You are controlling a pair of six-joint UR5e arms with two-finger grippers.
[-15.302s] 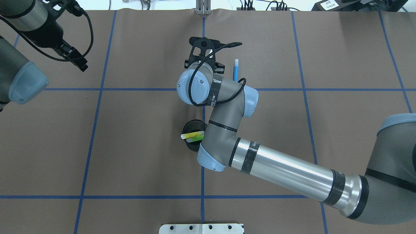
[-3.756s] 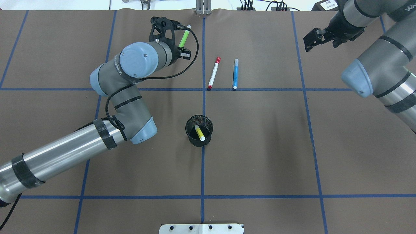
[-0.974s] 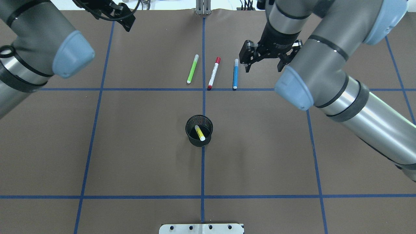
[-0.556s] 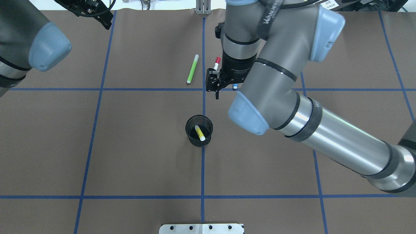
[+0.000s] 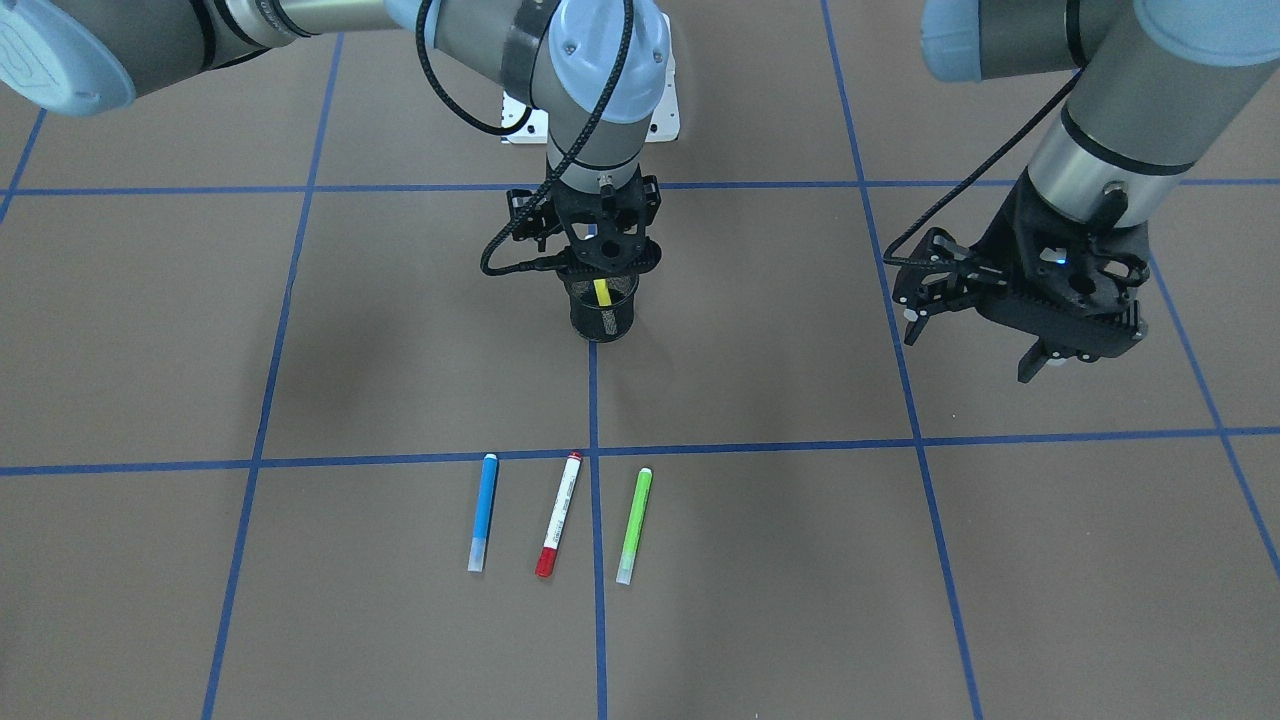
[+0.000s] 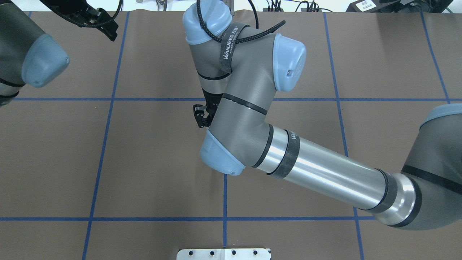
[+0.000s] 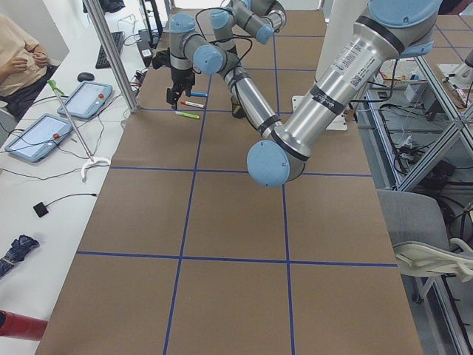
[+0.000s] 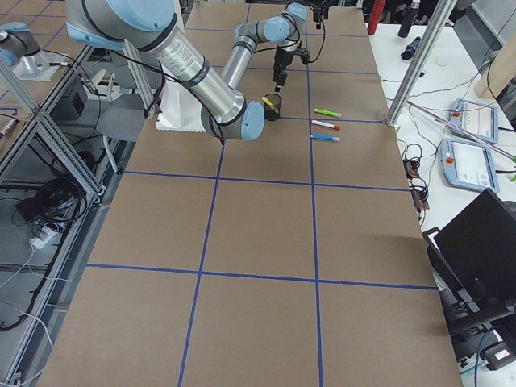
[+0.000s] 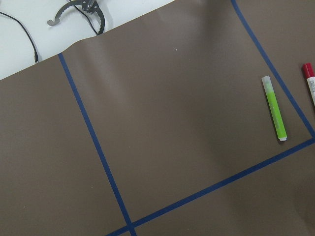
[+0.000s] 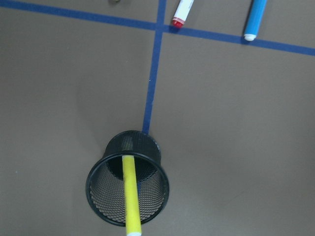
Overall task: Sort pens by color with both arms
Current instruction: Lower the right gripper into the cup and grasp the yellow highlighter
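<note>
Three pens lie side by side on the brown table in the front view: blue (image 5: 483,512), white with a red cap (image 5: 558,515), and green (image 5: 634,525). The yellow pen (image 5: 601,292) leans inside the black mesh cup (image 5: 605,322). My right gripper (image 5: 604,262) hangs open and empty just above the cup's rim. Its wrist view looks down on the cup (image 10: 106,206) and the yellow pen (image 10: 130,194). My left gripper (image 5: 975,345) is open and empty, raised well off to the side. Its wrist view shows the green pen (image 9: 274,108). In the overhead view the right arm (image 6: 249,119) hides the pens and cup.
Blue tape lines (image 5: 590,452) divide the table into squares. The white bolted base plate (image 6: 223,254) sits at the robot's edge. A black clamp-like tool (image 9: 78,12) lies just past the table's far edge.
My right arm has swung from above the laid-out pens back over the cup, now covering cup and pens in the overhead view. The left arm has drawn a little further to the far left.
</note>
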